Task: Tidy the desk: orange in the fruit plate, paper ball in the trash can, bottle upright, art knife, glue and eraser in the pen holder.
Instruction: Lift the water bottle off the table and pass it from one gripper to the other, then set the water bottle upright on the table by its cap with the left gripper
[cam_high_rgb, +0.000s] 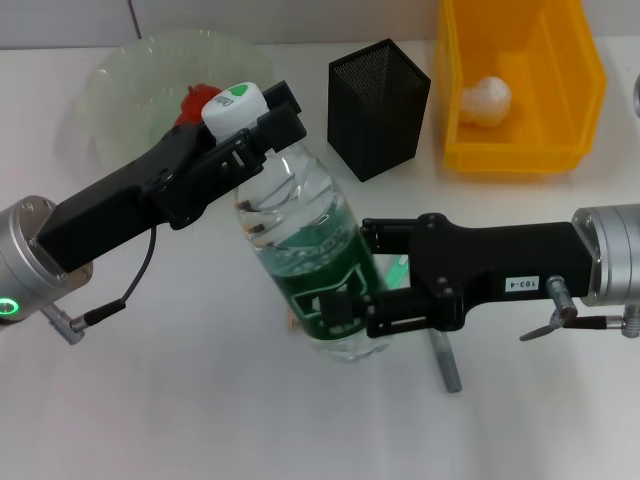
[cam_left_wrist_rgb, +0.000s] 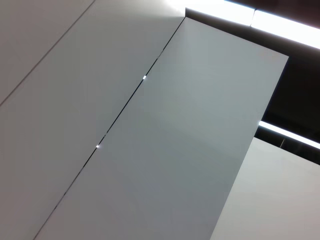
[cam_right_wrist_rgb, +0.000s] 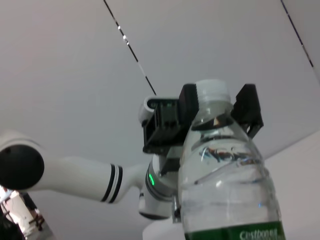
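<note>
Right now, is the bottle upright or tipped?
Nearly upright: the bottle stands cap-up, the left gripper at its cap and the right gripper at its green label.

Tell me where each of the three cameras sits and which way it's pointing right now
Head view: from the robot's head, down at the desk; both arms show, left gripper at the bottle cap, right gripper at its label.
Left wrist view: on the left wrist, facing up at ceiling panels; no body shows.
Right wrist view: on the right wrist, looking up the bottle at the left gripper.
Head and right wrist views share both.
</note>
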